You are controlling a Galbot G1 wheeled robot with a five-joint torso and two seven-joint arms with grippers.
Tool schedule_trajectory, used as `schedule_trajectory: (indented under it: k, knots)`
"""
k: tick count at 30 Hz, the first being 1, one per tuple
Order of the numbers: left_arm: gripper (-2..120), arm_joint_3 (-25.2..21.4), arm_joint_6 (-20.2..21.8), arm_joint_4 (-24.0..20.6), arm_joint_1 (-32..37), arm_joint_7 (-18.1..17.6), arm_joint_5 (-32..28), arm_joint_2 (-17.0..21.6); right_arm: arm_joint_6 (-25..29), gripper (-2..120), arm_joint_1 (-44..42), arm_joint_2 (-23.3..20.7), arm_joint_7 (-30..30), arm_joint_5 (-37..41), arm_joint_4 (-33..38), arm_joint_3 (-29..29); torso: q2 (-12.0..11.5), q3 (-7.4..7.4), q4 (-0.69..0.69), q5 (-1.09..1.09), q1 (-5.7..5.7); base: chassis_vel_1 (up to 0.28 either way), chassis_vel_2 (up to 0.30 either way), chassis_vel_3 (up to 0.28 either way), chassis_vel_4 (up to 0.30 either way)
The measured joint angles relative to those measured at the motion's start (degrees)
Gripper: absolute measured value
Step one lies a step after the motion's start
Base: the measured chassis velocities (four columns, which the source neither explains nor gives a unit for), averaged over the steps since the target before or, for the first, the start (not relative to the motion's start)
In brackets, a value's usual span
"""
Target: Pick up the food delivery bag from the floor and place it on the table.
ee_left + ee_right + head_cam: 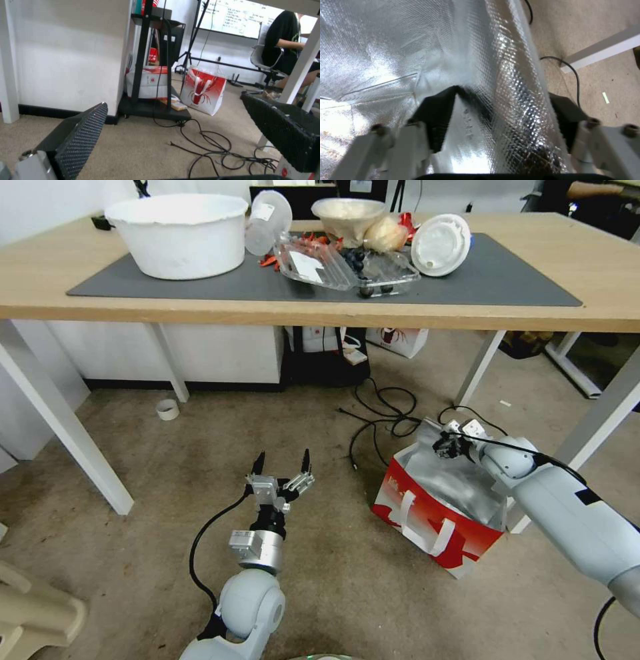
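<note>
The table [587,267] stands above the carpet, and the bag [437,507] sits upright on the floor beside its right front leg. The right gripper [445,445] straddles the bag's far foil wall, one finger [435,117] inside, not yet clamped. Left of the bag, the left gripper [283,463] hangs spread, holding nothing.

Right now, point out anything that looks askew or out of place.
The food delivery bag sits tilted on the floor, its foil mouth gaping, and the right gripper straddles its far wall, one finger inside, one outside. On the table, a clear cup lies tipped beside the white bowl. The left gripper hangs open nearby.
</note>
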Motion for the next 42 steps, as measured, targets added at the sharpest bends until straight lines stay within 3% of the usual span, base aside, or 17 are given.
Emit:
schedule_trajectory:
  k: [3,8,15,28,36,42]
  knots:
    - [100,0.0,0.1,0.0,0.0,0.0,-0.1,0.0,0.1,41,-0.4,0.0,-0.2,0.0,0.0,0.4,0.0,0.00,0.00,0.00,0.00,0.000,0.000,0.000,0.000]
    - [100,0.1,0.4,-0.1,0.0,0.0,-0.1,0.0,0.2,27,-0.5,-0.4,-0.9,0.1,-0.1,0.5,0.0,0.00,0.00,0.00,0.00,0.000,0.000,0.000,0.000]
    - [100,0.3,2.0,-0.8,0.1,-1.0,-0.1,0.1,0.4,0,-1.0,-3.1,-5.2,2.8,2.7,0.2,0.0,0.00,0.00,0.01,0.00,0.000,0.000,0.000,0.000]
    - [100,0.6,4.0,-1.9,-0.3,-3.4,-0.3,0.4,1.7,0,-6.1,-12.0,-13.2,9.9,14.3,0.0,0.0,-0.01,0.00,0.01,0.00,0.000,0.000,0.000,0.000]
    - [100,1.2,4.8,-2.0,-0.8,-4.2,0.0,0.4,2.8,0,-12.1,-23.1,-19.7,17.4,27.8,5.4,0.0,0.00,0.00,0.01,-0.01,0.000,0.000,0.000,0.000]
    - [100,1.4,4.8,-2.1,-0.9,-4.3,0.1,0.6,4.0,0,-14.3,-28.1,-23.8,20.4,31.6,9.3,0.0,0.00,0.00,0.00,0.00,0.000,0.000,0.000,0.000]
